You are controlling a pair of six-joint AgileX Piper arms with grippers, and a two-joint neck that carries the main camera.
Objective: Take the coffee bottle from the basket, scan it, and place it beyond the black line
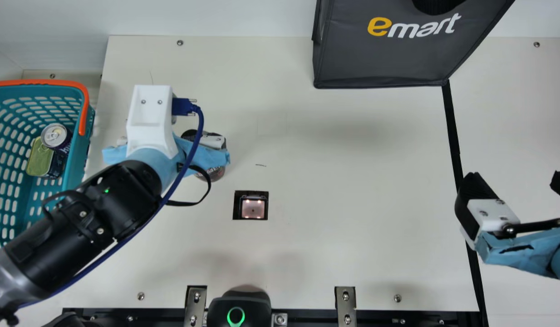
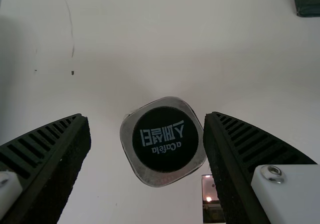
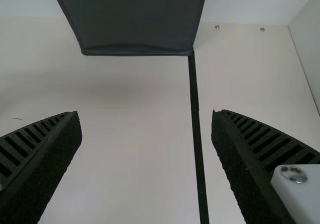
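The dark coffee bottle (image 2: 162,141), its squarish silver-grey top set with a round black disc, stood on the cream table near the square, black-framed glass scanner (image 1: 253,208). The jaws of my left gripper (image 2: 146,116) were apart around it, one much nearer; touch I could not tell. It looked smooth, perhaps slippery, firm and fairly heavy if full, best gripped at mid-body. My right gripper (image 3: 146,112) had its jaws apart over the black tape line (image 1: 453,131). A grey fabric bag (image 1: 380,59) at the line's far end narrowed the way; the teal plastic basket (image 1: 80,156) stood aside.
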